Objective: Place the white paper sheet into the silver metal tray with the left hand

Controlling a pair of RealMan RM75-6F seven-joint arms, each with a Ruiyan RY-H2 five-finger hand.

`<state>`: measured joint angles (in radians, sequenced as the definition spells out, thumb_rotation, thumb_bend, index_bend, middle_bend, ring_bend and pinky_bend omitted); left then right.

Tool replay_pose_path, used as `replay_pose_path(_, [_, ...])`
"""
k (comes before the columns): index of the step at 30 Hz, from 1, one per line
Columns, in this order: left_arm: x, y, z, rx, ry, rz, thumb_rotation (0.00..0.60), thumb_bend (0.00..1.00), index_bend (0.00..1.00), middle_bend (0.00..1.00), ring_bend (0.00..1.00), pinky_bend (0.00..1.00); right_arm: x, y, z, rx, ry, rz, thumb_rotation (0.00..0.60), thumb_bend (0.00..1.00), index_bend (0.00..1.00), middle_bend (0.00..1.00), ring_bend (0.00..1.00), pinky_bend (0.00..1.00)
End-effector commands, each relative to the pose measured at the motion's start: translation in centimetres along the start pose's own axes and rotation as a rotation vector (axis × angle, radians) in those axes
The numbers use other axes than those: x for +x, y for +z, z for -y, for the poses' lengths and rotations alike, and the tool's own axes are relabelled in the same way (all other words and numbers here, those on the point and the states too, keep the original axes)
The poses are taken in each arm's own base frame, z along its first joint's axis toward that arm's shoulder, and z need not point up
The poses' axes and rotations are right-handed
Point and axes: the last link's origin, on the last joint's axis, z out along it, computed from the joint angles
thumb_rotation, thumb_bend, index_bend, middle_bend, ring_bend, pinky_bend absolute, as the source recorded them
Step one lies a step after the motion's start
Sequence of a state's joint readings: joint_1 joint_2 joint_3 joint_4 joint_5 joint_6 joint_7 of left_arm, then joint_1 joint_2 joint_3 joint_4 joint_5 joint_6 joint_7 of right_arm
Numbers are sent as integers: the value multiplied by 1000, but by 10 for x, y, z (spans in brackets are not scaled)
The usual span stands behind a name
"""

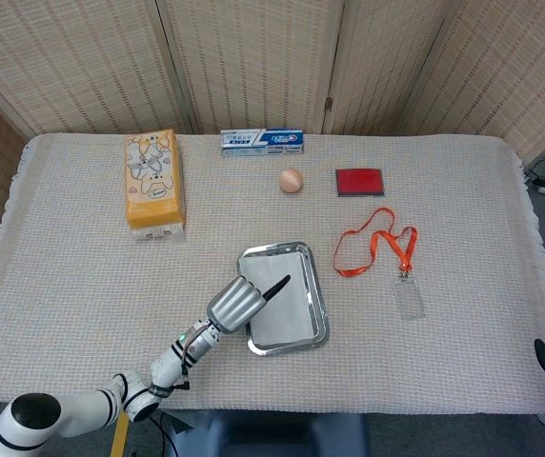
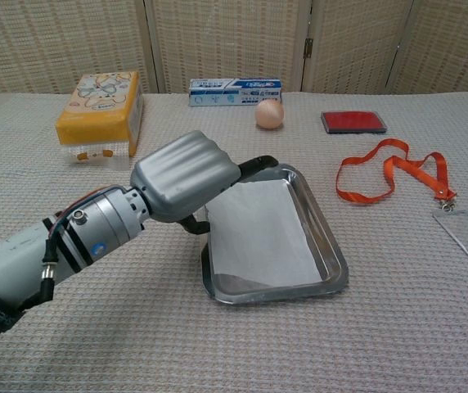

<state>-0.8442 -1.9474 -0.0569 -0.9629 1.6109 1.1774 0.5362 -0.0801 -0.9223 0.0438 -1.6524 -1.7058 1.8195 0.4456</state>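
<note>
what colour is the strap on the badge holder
Orange; the lanyard strap loops on the cloth right of the tray, clearest in the chest view.

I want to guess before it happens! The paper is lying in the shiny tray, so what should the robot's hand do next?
Probably lift the left hand up and back, away from the tray. The white paper sheet already lies flat inside the silver metal tray, and the hand seems to hold nothing.

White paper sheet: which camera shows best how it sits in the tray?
The chest view: the white paper sheet appears large, lying flat inside the silver metal tray, its left edge beside the left hand. The head view shows the sheet smaller, partly behind the hand.
</note>
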Motion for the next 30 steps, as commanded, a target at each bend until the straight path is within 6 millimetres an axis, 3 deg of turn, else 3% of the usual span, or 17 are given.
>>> replay_pose_path(1, [-1,2,-10,3,66,-24,600,198,116,1000,1000,1000,0,0,0,1,2,4,600,445,0,0,0,0])
replay_pose_path(9, [4,1,0,57,130,-36,600,198,101,1000,1000,1000,2,-1,-2,-2,1,-1,600,445,0,0,0,0])
replay_pose_path(23, [11,-9,0,79,137,0,600,202,105,1000,1000,1000,-2,-1,2,11,-2,10,600,445,0,0,0,0])
replay_pose_path(30, [30,-22,21,143,67,-57,600,208,103,1000,997,1000,-1,-2,2,15,-1,10,600,444,0,0,0,0])
